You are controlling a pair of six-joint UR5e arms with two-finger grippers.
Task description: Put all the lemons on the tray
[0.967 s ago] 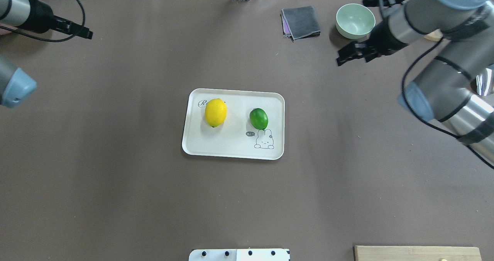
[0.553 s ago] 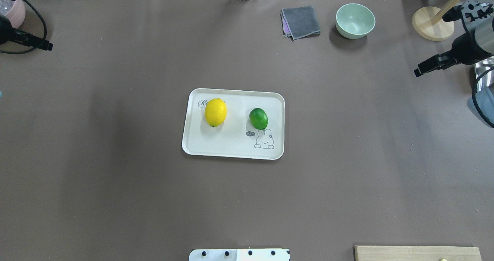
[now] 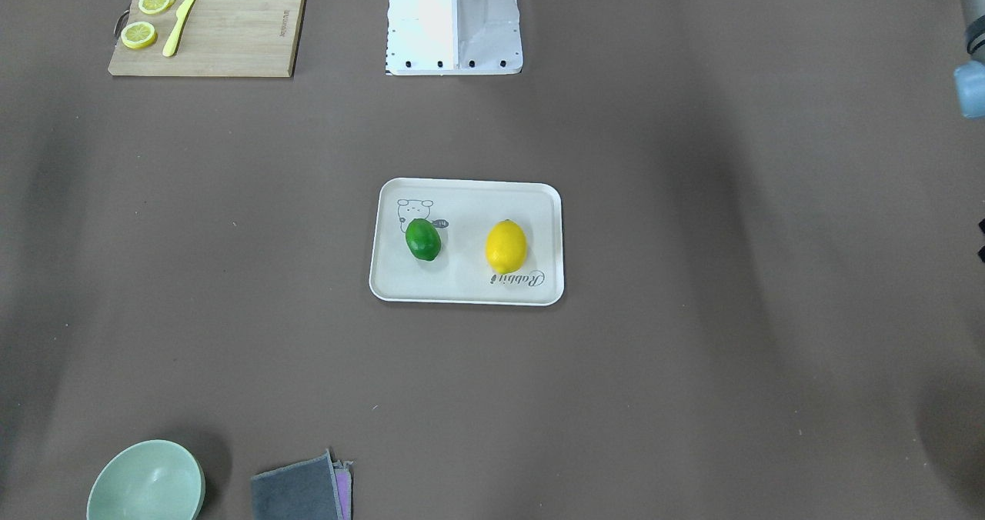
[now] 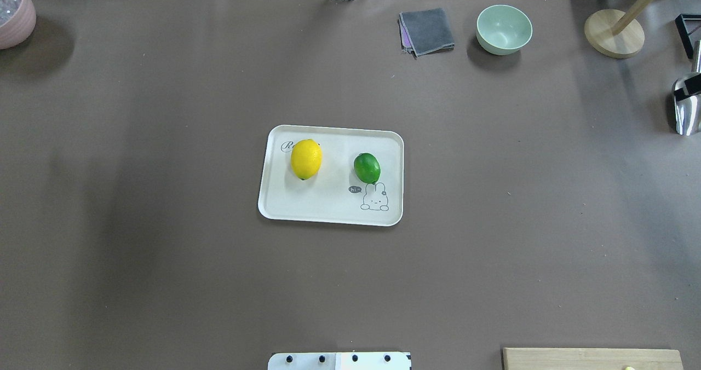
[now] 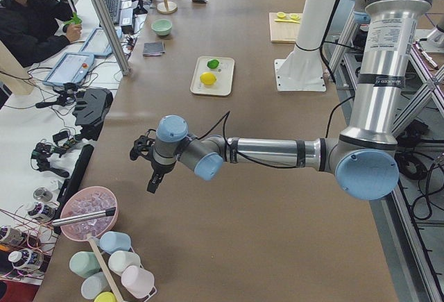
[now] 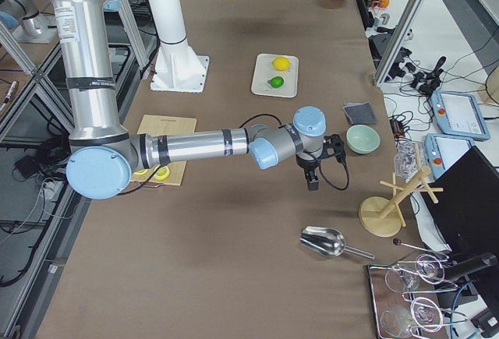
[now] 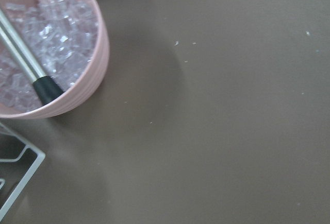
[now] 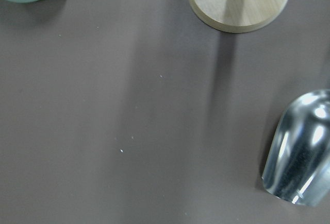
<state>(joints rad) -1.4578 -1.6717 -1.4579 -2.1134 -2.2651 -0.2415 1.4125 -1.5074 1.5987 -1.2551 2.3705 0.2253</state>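
The yellow lemon and the green lemon lie side by side on the cream tray at the table's middle. They also show in the front-facing view: yellow lemon, green lemon, tray. Both grippers are far from the tray and show only in the side views. My left gripper hangs near the table's left end. My right gripper hangs near the table's right end. Both are wide open.
A pink bowl of ice stands at the far left corner. A grey cloth, a mint bowl, a wooden stand and a metal scoop are at the far right. A cutting board holds lemon slices.
Both arms have swung outward, left arm to the left and right arm to the right, and have left the overhead view. The lemons and tray have not moved.
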